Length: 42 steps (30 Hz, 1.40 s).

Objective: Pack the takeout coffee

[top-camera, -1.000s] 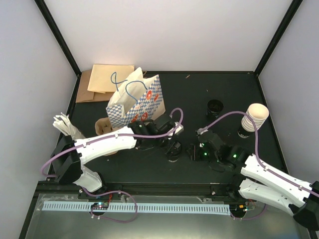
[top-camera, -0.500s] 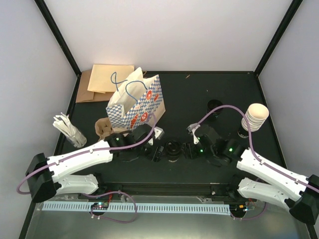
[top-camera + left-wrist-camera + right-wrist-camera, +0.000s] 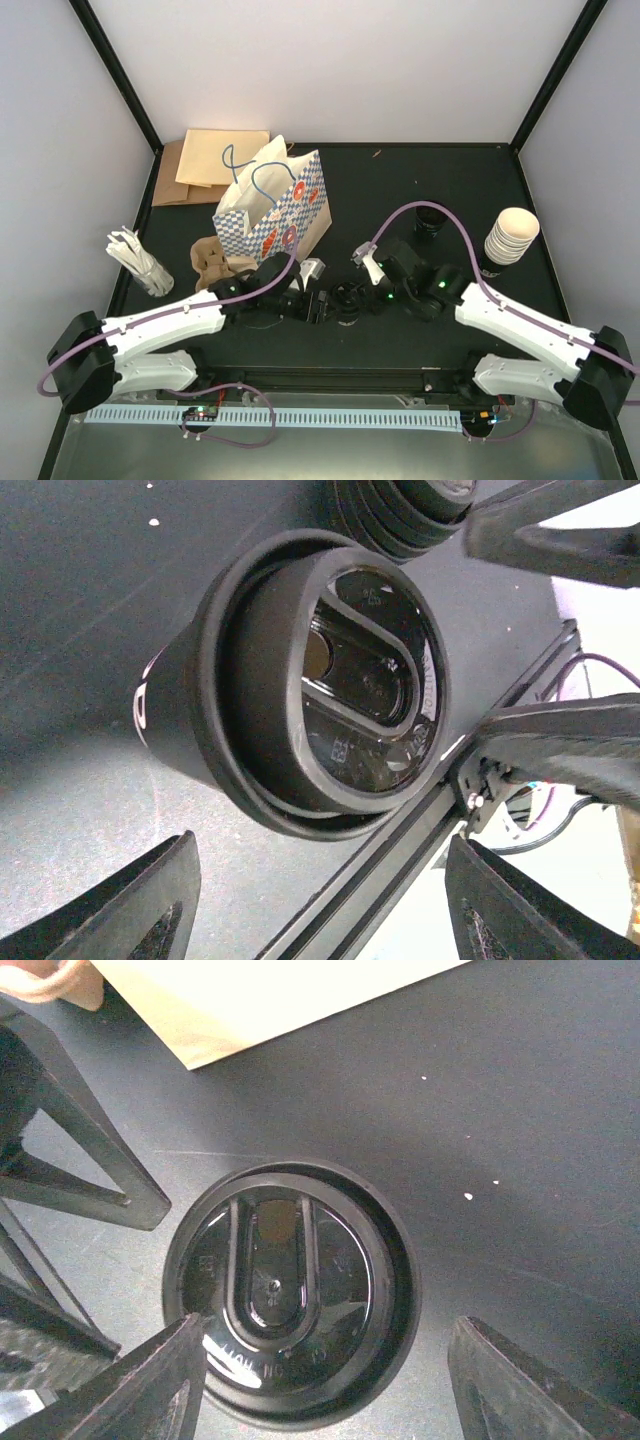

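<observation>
Item: 2 grippers, both spread, flanking 1 lidded cup at table centre.
Left gripper (image 3: 320,880) and right gripper (image 3: 328,1340) hold nothing; the dark cup (image 3: 347,299) with black lid (image 3: 290,1290) stands upright between them. Risk: opposed fingers closing together may clash, tip the cup or pop the lid. Checked bag (image 3: 272,205) stands near, behind-left; open table (image 3: 450,180) lies behind-right, with the lid stack (image 3: 430,218) beyond.

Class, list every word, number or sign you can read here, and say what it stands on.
Black lid: raised lettering near its rim, only partly readable.
Cup wall: a white mark, partly hidden, unreadable.
Checked bag: red ring marks, no legible words.
No text reads clearly in any view.
</observation>
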Motion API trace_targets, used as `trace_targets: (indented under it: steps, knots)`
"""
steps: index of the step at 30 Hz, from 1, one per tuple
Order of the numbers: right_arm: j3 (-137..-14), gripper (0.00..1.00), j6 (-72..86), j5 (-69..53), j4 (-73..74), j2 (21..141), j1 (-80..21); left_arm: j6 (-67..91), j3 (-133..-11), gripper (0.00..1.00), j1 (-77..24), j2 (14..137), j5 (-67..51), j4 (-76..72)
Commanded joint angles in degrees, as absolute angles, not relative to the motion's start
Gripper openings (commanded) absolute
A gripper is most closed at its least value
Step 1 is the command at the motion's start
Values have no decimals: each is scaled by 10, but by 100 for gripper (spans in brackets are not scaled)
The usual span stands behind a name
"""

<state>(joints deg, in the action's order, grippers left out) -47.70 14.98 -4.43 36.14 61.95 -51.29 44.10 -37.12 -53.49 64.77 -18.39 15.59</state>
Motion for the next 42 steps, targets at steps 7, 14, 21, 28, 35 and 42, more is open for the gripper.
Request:
trace_targets:
  steps: [7, 14, 21, 28, 35, 42]
  knots:
    - [-495, 84, 112, -36, 319, 658, -511, 479, -346, 61, -514, 662, -239, 87]
    - [-501, 81, 141, -44, 299, 676, -511, 483, -328, 39, -497, 658, -248, 72]
    - [-495, 81, 167, -74, 280, 690, -510, 478, -317, 34, -477, 666, -255, 54]
    - [-490, 81, 176, -101, 290, 684, -511, 455, -322, 28, -448, 675, -266, 52]
    - [-486, 80, 189, -110, 311, 664, -510, 431, -343, 28, -422, 694, -280, 56]
    - [-494, 81, 177, -63, 343, 664, -511, 417, -361, 33, -417, 710, -300, 47]
